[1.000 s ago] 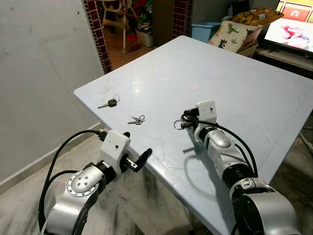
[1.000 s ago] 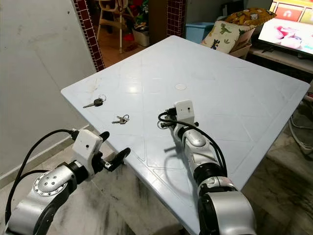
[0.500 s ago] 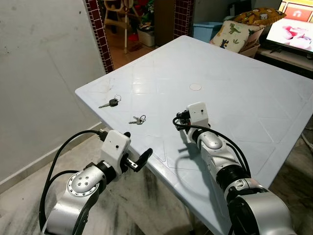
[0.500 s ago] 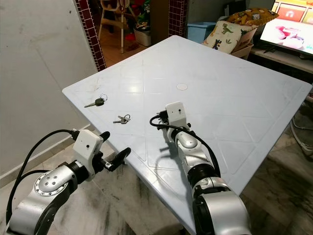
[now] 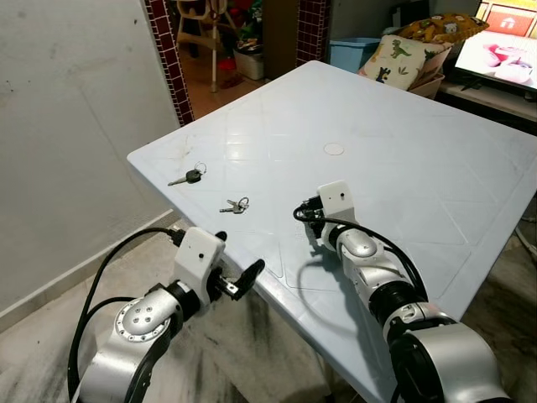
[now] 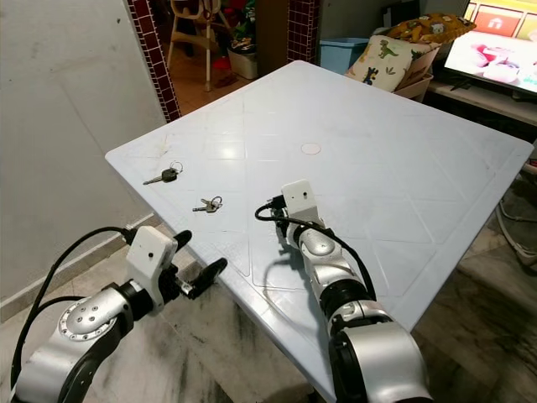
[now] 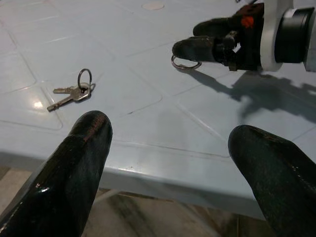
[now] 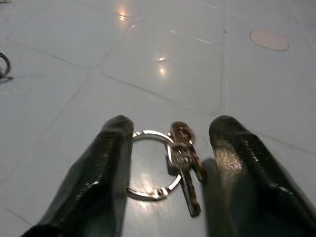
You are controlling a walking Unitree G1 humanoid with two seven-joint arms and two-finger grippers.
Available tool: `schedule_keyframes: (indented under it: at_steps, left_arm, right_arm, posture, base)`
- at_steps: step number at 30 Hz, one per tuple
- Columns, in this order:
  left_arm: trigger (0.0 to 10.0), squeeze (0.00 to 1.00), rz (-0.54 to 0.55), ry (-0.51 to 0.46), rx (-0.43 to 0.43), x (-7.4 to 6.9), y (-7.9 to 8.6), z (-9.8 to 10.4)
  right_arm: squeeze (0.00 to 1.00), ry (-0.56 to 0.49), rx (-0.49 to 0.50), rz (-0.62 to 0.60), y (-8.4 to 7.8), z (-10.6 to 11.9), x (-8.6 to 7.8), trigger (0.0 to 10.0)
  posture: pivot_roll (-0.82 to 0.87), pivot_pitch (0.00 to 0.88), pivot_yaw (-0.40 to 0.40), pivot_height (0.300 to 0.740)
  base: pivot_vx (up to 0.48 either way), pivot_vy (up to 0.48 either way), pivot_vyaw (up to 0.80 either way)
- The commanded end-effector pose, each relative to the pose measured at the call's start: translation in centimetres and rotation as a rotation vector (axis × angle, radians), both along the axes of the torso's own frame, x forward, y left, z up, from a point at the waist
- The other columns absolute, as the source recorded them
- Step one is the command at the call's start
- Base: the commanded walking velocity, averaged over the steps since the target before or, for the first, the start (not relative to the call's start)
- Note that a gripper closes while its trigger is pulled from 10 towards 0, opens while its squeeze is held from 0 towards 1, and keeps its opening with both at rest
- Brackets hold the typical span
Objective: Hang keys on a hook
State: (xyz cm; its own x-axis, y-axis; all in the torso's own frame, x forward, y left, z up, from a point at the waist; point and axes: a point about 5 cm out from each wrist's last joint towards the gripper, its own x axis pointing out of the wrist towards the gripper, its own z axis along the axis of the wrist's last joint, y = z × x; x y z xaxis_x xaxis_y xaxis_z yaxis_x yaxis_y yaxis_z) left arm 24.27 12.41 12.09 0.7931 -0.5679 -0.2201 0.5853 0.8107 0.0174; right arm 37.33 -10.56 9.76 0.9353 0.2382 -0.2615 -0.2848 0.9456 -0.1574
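Three key sets: all lie on the white table (image 5: pixel 403 126), spread across its near-left part in the left eye view.
Wall: pale, fills the upper left of that view, with a red-tiled doorway edge beside it.
Left gripper (image 5: pixel 237 277): lower left of the frame, off the table's near edge and over the floor; its two black fingers (image 7: pixel 81 163) stand wide apart with nothing between them.
Black-headed key (image 5: pixel 185 177): left of centre, near the table's left corner, a ring on its end.
Small silver keys (image 5: pixel 235 205): just right of the black-headed key and a little nearer the robot, flat on the table, on one ring.
Keys on large ring (image 8: pixel 173 160): centre of the frame, flat on the table, lying between the right gripper's fingers.
Right gripper (image 5: pixel 307 215): centre, low over the table; its fingers (image 8: pixel 106 168) are spread either side of the ring, the left one at the ring's edge, not closed on it.
Round mark (image 5: pixel 334 149): centre, farther up the table.
Dinosaur cushion (image 5: pixel 394 59): upper right, beyond the table.
Screen (image 5: pixel 503 38): top right corner, lit.
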Motion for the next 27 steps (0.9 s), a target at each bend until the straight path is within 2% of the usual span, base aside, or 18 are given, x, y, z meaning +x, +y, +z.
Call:
schedule_keyframes:
  at_steps: [1,7,9,10,11,21,27]
  left_arm:
    - [10.0,0.0,-0.007,-0.015,0.008,-0.2,0.1,0.5]
    - [10.0,0.0,-0.01,-0.012,0.011,-0.3,0.1,0.5]
    - [10.0,0.0,-0.011,-0.012,0.012,-0.4,0.1,0.5]
    - [10.0,0.0,-0.011,-0.011,0.012,-0.4,0.1,0.5]
    - [10.0,0.0,-0.011,-0.011,0.012,-0.4,0.1,0.5]
    - [10.0,0.0,-0.01,-0.007,0.011,-0.6,0.1,0.5]
    - [10.0,0.0,-0.011,-0.004,0.012,-0.7,0.1,0.5]
  right_arm:
    - [1.0,0.016,-0.013,0.003,0.4,0.1,0.1,10.0]
    - [1.0,0.043,-0.059,-0.029,0.5,-0.1,0.2,10.0]
    - [0.88,0.044,-0.071,-0.031,0.6,0.0,0.2,10.0]
    - [0.65,0.043,-0.081,-0.035,0.7,0.0,0.3,10.0]
    - [0.0,0.043,-0.086,-0.046,0.6,0.1,0.3,10.0]
    - [0.0,0.06,-0.058,-0.096,0.1,0.0,0.4,10.0]
    - [0.0,0.061,-0.101,-0.157,-1.3,-0.1,0.5,10.0]
  posture:
    - [0.16,0.02,0.042,0.74]
    - [0.17,0.022,0.041,0.74]
    - [0.18,0.024,0.041,0.74]
    - [0.18,0.024,0.041,0.74]
    - [0.18,0.024,0.041,0.74]
    - [0.18,0.028,0.04,0.74]
    - [0.18,0.031,0.042,0.74]
  base:
    - [0.0,0.0,0.0]
    - [0.0,0.0,0.0]
    - [0.0,0.0,0.0]
    - [0.0,0.0,0.0]
    - [0.0,0.0,0.0]
    - [0.0,0.0,0.0]
    - [0.0,0.0,0.0]
